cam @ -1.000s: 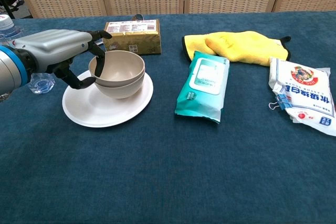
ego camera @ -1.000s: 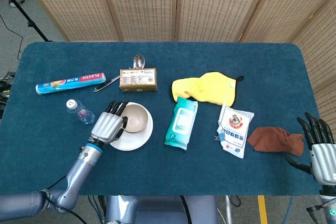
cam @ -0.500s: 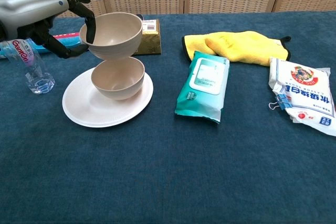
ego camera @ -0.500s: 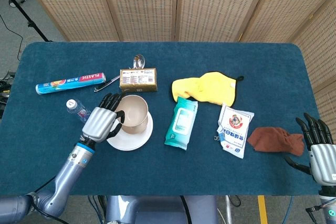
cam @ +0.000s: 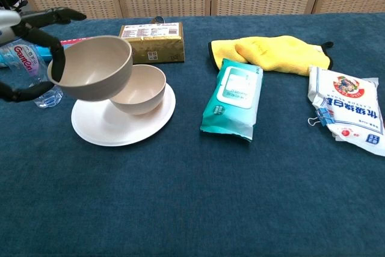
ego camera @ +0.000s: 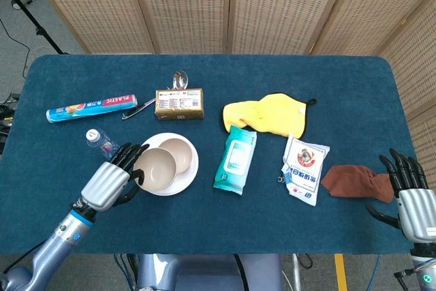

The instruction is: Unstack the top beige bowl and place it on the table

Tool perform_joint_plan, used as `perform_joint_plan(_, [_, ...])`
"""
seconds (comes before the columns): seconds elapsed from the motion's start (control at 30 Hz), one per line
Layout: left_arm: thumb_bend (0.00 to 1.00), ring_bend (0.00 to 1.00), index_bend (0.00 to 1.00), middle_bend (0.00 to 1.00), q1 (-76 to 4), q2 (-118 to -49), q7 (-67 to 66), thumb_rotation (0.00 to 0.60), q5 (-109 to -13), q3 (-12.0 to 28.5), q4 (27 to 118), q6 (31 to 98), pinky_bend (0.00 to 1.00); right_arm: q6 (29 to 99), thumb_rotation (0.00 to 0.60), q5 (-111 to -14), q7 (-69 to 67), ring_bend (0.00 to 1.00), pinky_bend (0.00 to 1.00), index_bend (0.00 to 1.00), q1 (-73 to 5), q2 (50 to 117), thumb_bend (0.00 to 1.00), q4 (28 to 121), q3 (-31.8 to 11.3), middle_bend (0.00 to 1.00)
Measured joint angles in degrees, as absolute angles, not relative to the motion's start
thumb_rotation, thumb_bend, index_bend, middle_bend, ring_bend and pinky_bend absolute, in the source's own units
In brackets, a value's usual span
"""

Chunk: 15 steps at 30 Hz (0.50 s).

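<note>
1. Top beige bowl [cam: 90, 67] held in the air by the left hand [ego camera: 107, 183], tilted, fingers [cam: 57, 58] hooked over its rim, toward the front-left of the tabletop [ego camera: 204, 223].
2. Hanging above the left part of the white plate [cam: 120, 127], clear of the second beige bowl [cam: 141, 88] that sits on that plate.
3. Just left of the plate, a small clear water bottle [ego camera: 101, 142], partly behind the left hand in the chest view.
4. Toward the far-left edge, a blue roll of plastic wrap [ego camera: 92, 108] lying flat; beside it a gold box [ego camera: 179, 103] with a metal spoon [ego camera: 178, 80] behind it.
5. Near the middle, a teal pack of wet wipes [ego camera: 236, 159]; behind it, a yellow cloth [ego camera: 269, 114].
6. Right of the wipes, a white printed bag [ego camera: 305, 168] with a binder clip at its near-left corner; next to it a crumpled brown cloth [ego camera: 357, 182].
7. At the front-right corner, right hand [ego camera: 412, 199] spread wide, holding nothing, just beside the brown cloth.
</note>
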<state>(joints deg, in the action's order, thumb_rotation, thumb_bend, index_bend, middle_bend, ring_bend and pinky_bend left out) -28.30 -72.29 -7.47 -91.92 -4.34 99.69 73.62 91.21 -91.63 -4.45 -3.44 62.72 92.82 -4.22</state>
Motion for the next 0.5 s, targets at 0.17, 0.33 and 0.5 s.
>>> perform_joint_plan(0.17, [0.61,0.0,0.91,0.0,-26.31,-72.37,3.45,0.6,-102.69,-10.22,88.77,76.98,0.0,90.99,0.6,-91.8,-3.42,0.0,0.0,0.04,-3.53,63.13,0.0,92.84,-4.06,0.0])
perform_joint_plan(0.33, [0.6,0.0,0.91,0.0,-25.14,-75.46,9.55,0.6,-109.42,-14.12,79.63,79.39,0.0,91.09,0.6,-92.23,-2.62,0.0,0.0,0.04,-3.51,63.5,0.0,92.95,-3.84,0.0])
perform_joint_plan(0.5, [0.6,0.0,0.92,0.0,-25.56,-81.7,11.59,0.6,-112.52,-15.05,75.63,79.07,0.0,90.9,0.6,-91.88,-2.64,0.0,0.0,0.04,-3.57,63.58,0.0,92.71,-3.96,0.0])
